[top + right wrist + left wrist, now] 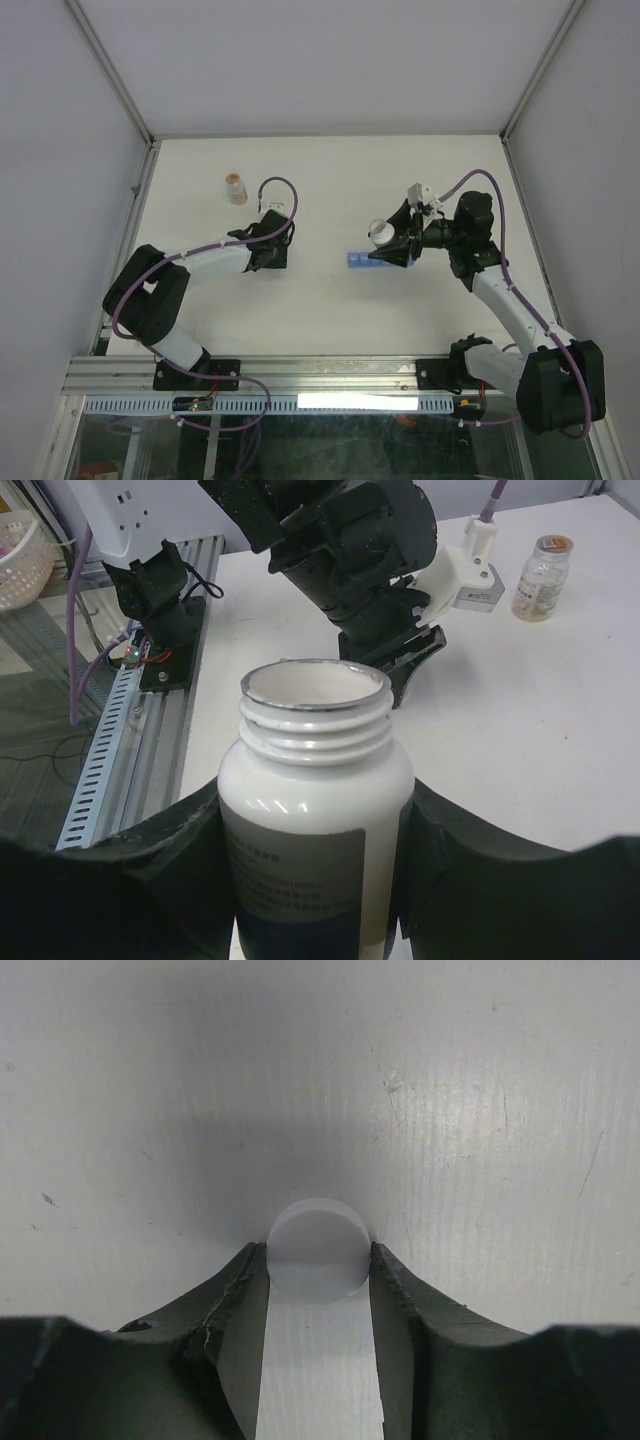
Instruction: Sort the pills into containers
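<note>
My left gripper [318,1260] points down at the table, and its two fingertips press on either side of a small round white cap [318,1245] lying flat. From above, the left gripper [270,258] sits left of centre and hides the cap. My right gripper [315,825] is shut on a white bottle [315,800] with a threaded, uncapped mouth. In the top view that bottle [382,233] is tilted above the middle of the blue containers strip [358,260]. No pills are visible.
A small clear bottle with tan contents [235,188] stands at the back left, also seen as the clear bottle [540,578] in the right wrist view. White walls enclose the table [330,180]. An aluminium rail [300,372] runs along the near edge.
</note>
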`<state>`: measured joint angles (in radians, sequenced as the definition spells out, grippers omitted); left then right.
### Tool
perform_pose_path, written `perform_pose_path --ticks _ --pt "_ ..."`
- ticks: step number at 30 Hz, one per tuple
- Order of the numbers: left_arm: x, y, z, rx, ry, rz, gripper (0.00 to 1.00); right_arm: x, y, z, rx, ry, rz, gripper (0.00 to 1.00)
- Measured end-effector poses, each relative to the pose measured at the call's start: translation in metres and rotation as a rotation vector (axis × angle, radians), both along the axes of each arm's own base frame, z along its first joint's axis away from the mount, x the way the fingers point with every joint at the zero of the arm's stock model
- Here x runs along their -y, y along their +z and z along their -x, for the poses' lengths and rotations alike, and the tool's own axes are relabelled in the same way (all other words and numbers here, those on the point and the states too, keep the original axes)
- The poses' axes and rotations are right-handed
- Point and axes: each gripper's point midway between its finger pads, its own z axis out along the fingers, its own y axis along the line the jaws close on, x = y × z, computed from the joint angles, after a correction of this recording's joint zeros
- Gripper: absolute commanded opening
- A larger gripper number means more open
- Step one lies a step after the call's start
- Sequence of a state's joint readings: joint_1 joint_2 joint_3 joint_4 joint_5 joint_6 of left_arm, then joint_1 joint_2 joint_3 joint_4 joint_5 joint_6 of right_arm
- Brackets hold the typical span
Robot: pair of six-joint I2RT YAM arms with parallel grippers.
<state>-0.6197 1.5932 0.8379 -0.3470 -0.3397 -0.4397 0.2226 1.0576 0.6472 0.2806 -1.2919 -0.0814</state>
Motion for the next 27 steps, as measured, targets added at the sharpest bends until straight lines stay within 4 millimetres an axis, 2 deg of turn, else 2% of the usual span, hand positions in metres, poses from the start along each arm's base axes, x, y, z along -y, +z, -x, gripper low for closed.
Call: perform_pose_path --ticks 6,9,12,16,19,22,27 --pt "0.004 0.002 0.003 -0.012 -0.017 0.021 0.21 0.001 -0.002 0.0 0.004 0.007 0.013 0.01" --pt "0.014 0.015 0.007 -0.011 -0.051 0.096 0.2 0.003 0.001 0.0 0.025 0.013 0.025 0.01" --pt "0.038 0.047 0.016 0.049 -0.133 0.276 0.2 0.004 0.002 0.0 0.052 0.021 0.036 0.01" --pt "0.077 0.114 0.034 0.189 -0.297 0.597 0.2 0.007 0.001 0.001 0.07 0.026 0.057 0.01" --pt "0.102 0.152 0.051 0.251 -0.423 0.802 0.2 0.009 0.002 0.0 0.086 0.021 0.076 0.01" --pt "0.12 0.178 0.069 0.271 -0.53 0.979 0.19 0.011 0.002 -0.002 0.101 0.01 0.098 0.0" --pt "0.133 0.212 0.094 0.281 -0.646 1.213 0.19 0.014 -0.003 0.0 0.105 0.004 0.126 0.0"
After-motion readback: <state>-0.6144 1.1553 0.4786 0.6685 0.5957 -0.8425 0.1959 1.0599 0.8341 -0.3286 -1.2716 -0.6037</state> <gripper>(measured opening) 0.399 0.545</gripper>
